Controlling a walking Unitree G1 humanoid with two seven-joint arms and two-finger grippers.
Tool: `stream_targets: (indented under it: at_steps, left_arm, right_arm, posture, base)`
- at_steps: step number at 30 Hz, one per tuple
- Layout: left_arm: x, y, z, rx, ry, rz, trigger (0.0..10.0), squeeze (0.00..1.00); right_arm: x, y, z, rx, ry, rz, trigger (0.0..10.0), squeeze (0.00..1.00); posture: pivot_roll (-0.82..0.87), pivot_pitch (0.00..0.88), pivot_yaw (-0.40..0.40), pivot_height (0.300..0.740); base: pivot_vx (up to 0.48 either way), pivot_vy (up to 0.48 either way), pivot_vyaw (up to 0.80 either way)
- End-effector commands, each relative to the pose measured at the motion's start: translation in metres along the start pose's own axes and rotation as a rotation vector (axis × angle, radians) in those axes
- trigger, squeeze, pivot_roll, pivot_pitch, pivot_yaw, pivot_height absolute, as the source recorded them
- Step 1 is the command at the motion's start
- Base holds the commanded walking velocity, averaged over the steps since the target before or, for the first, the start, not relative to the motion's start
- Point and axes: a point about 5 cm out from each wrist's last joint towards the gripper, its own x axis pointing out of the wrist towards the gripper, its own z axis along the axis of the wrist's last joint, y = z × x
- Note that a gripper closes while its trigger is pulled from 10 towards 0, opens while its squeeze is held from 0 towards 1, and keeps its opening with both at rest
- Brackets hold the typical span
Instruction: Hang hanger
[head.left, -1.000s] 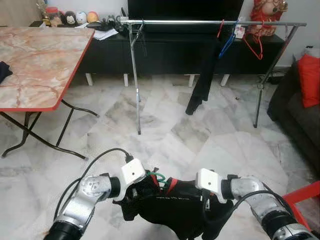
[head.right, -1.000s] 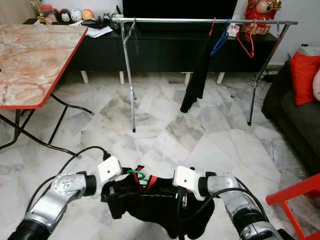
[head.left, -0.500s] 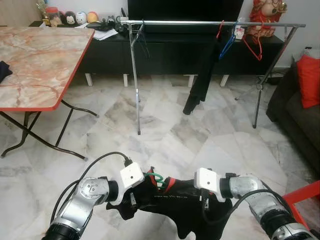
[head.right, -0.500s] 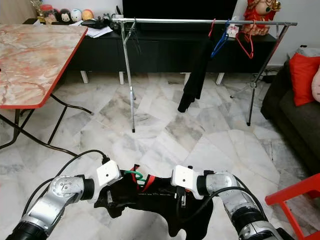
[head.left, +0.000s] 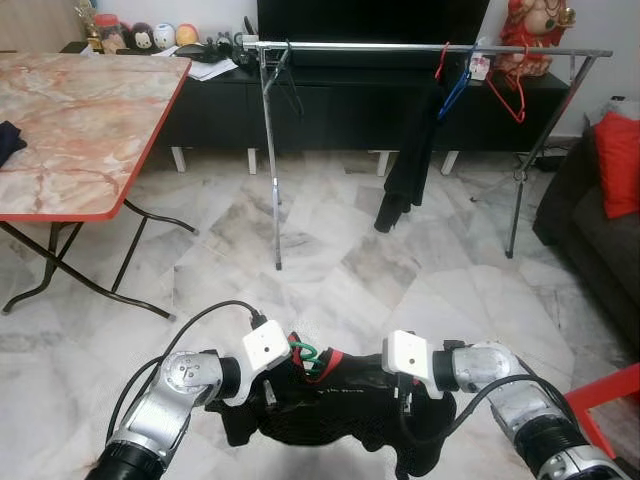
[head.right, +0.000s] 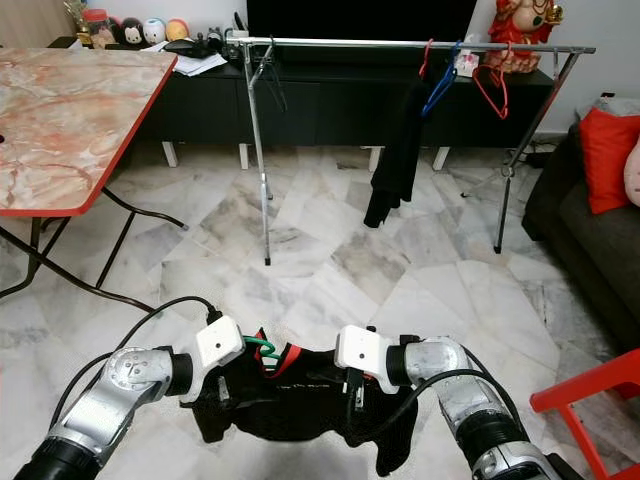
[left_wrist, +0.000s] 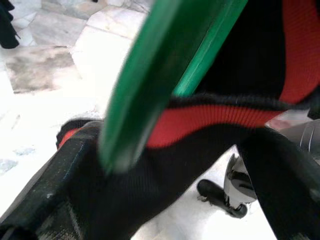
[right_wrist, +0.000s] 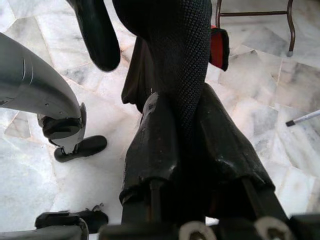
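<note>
Both arms held one black garment low in front of the robot, above the marble floor, with a green hanger poking up from its red-trimmed collar between the two wrists. The right end effector was pinching a fold of the black mesh fabric, its fingers pressed against the cloth. The left end effector sat at the garment's other shoulder, and whether its fingers were closed could not be told; its wrist camera looked straight onto the green hanger and the red collar band.

The clothes rack stood well apart, across the floor by the dark cabinet. It carried one hanging black garment and, as far as could be counted, three hangers near its right end: one red, one blue and one more red, plus a dark one near the left post.

Risks, as I judged them: the hanger could slip out of the collar during the walk, since only the cloth seemed gripped. The trailing fabric could also snag, and the red-edged table on the left narrowed the path.
</note>
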Motion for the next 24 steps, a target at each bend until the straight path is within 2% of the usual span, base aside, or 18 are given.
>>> stream_targets:
  at_steps: [1,2,3,4,5,24]
  left_arm:
    - [0.002,-0.001,0.000,-0.008,0.006,-0.013,10.0,0.00]
    - [0.003,-0.001,0.000,-0.009,0.005,-0.014,5.2,0.00]
    - [0.003,-0.001,0.000,-0.009,0.005,-0.014,5.2,0.00]
    - [0.003,-0.001,0.000,-0.009,0.004,-0.015,3.4,0.00]
    - [0.003,-0.001,0.000,-0.011,0.004,-0.018,0.0,0.00]
    - [0.008,-0.008,0.000,-0.001,0.006,-0.063,0.0,0.00]
  right_arm:
    - [-0.001,-0.002,0.006,-0.018,-0.033,-0.007,10.0,0.00]
    - [0.000,-0.002,0.007,-0.016,-0.035,-0.007,10.0,0.00]
    - [0.000,-0.002,0.007,-0.016,-0.035,-0.007,10.0,0.00]
    - [0.000,-0.002,0.007,-0.015,-0.035,-0.007,10.0,0.00]
    - [-0.001,-0.002,0.008,-0.009,-0.042,-0.011,10.0,0.00]
    - [-0.001,-0.008,0.019,0.046,-0.133,-0.050,10.0,0.00]
  posture:
    - [-0.02,0.000,-0.091,0.740]
    - [-0.02,0.000,-0.092,0.740]
    - [-0.02,0.000,-0.092,0.740]
    - [-0.02,0.000,-0.092,0.740]
    - [-0.02,0.000,-0.092,0.740]
    - [-0.02,0.000,-0.087,0.740]
  base:
    - [0.000,0.000,0.00]
    - [0.000,0.000,0.00]
    - [0.000,0.000,0.00]
    - [0.000,0.000,0.00]
    - [0.000,0.000,0.00]
    - [0.000,0.000,0.00]
